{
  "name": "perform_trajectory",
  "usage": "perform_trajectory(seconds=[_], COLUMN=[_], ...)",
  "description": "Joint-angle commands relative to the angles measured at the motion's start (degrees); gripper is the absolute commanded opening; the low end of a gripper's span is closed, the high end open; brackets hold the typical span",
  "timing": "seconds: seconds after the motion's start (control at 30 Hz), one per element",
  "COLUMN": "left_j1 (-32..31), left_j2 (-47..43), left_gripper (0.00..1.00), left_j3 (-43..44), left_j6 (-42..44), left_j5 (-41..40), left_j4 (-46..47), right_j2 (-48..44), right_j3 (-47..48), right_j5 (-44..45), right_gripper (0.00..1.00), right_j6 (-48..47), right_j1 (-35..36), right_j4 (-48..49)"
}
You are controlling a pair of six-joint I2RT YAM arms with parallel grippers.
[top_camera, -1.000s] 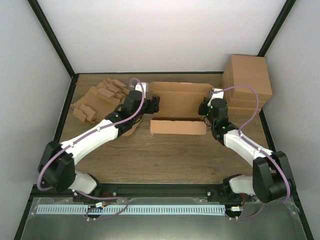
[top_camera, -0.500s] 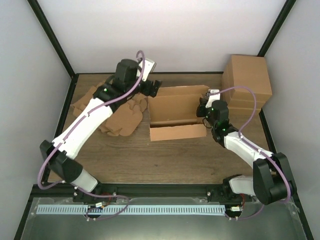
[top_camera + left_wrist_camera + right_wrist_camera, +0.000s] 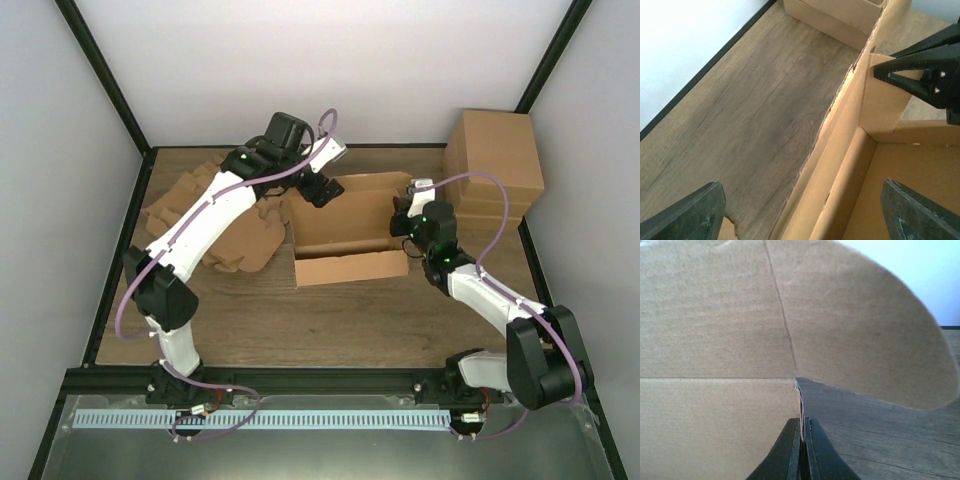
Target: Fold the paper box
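The paper box (image 3: 345,222) is a plain brown cardboard tray, partly folded with its walls standing, at the table's middle back. My left gripper (image 3: 319,188) hangs over its back-left corner. In the left wrist view the gripper (image 3: 807,215) is wide open and straddles the box's back wall (image 3: 840,165) without touching it. My right gripper (image 3: 405,216) is at the box's right end. In the right wrist view the gripper (image 3: 801,440) is shut on the thin edge of a cardboard flap (image 3: 720,415). Its black fingers (image 3: 920,75) also show in the left wrist view, pinching that flap.
A tall block of stacked brown boxes (image 3: 495,165) stands at the back right, close to the right arm. A ragged heap of cardboard blanks (image 3: 215,215) lies at the back left, under the left arm. Bare wood (image 3: 740,125) lies behind the box.
My left arm has lifted from the box's left side and swung over its back-left corner. The box has slid slightly left and nearer, with the right gripper still holding it.
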Motion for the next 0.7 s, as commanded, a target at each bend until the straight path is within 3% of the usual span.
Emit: perform_trajectory(seconds=[0.0, 0.17, 0.27, 0.43, 0.53, 0.67], left_j1=[-0.1, -0.1, -0.1, -0.4, -0.7, -1.4], left_j2=[3.4, 6.6, 7.1, 7.5, 7.6, 7.6], left_gripper=[0.84, 0.64, 0.38, 0.16, 0.05, 0.04], left_j3=[5.2, 8.2, 8.1, 7.6, 7.0, 4.9], left_j6=[3.3, 3.3, 3.4, 4.2, 3.8, 3.7], left_j5=[2.5, 5.1, 6.1, 7.5, 8.0, 9.1], left_j4=[-2.9, -5.3, -5.4, -6.3, -6.2, -6.3], right_j2=[-0.1, -0.1, 0.0, 0.6, 0.5, 0.5], right_j3=[-0.3, 0.2, 0.2, 1.3, 2.1, 3.8], right_j5=[-1.9, -1.9, -1.8, -0.8, 0.1, 0.3], right_gripper=[0.01, 0.01, 0.01, 0.01, 0.01, 0.09], right_j6=[-0.7, -0.9, -1.0, -0.5, -0.1, 0.0], right_j1=[1.1, 1.5, 1.5, 1.5, 1.5, 1.5], right_j4=[-0.2, -0.8, -0.8, -1.9, -3.1, -5.9])
